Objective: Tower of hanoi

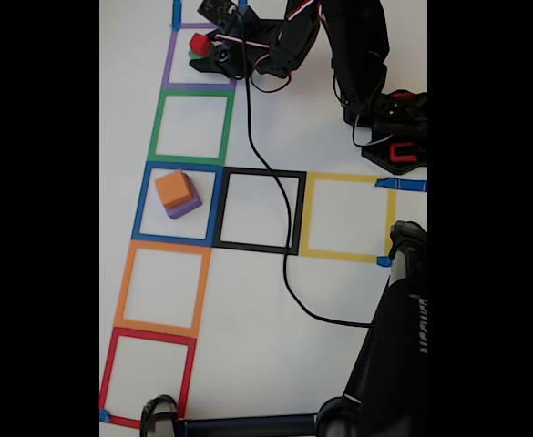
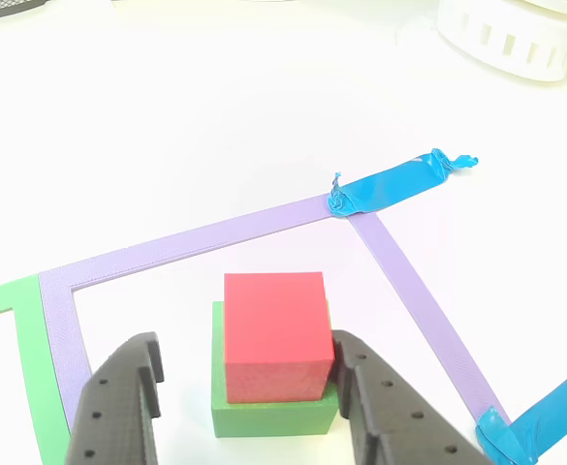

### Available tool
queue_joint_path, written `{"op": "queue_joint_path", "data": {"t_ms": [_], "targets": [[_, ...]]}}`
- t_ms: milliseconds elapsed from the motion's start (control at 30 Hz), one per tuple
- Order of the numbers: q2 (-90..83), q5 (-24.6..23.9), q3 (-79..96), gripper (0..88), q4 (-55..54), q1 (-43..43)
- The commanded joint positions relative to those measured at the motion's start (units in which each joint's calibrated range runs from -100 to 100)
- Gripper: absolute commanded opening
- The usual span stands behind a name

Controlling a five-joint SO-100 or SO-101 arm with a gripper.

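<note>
A red cube (image 2: pixel 273 329) sits on a wider green block (image 2: pixel 268 412) inside the purple tape square (image 2: pixel 196 240). My gripper (image 2: pixel 246 347) is open and straddles this stack. The right finger (image 2: pixel 372 407) sits close against the cube's side, while the left finger (image 2: pixel 118 407) stands clear of it. In the fixed view the red cube (image 1: pixel 199 42) and my gripper (image 1: pixel 208 51) are at the top of the column of squares. An orange cube (image 1: pixel 172 188) rests on a purple block (image 1: pixel 185 208) in the blue square (image 1: pixel 144 196).
Tape squares run down the white table: green (image 1: pixel 157 123), orange (image 1: pixel 123 282), red (image 1: pixel 109 364), with black (image 1: pixel 259 173) and yellow (image 1: pixel 307 214) to the right. A black cable (image 1: pixel 285 255) crosses the black square. A black stand (image 1: pixel 389 355) fills the lower right. The arm base (image 1: pixel 395 150) is at the upper right.
</note>
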Motion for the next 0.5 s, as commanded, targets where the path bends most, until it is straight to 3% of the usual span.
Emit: {"op": "queue_joint_path", "data": {"t_ms": [0, 467], "targets": [[-3.3, 0.4, -1.8, 16.2, -1.1, -0.2], [-3.4, 0.4, -1.5, 5.6, -1.0, -0.4]]}}
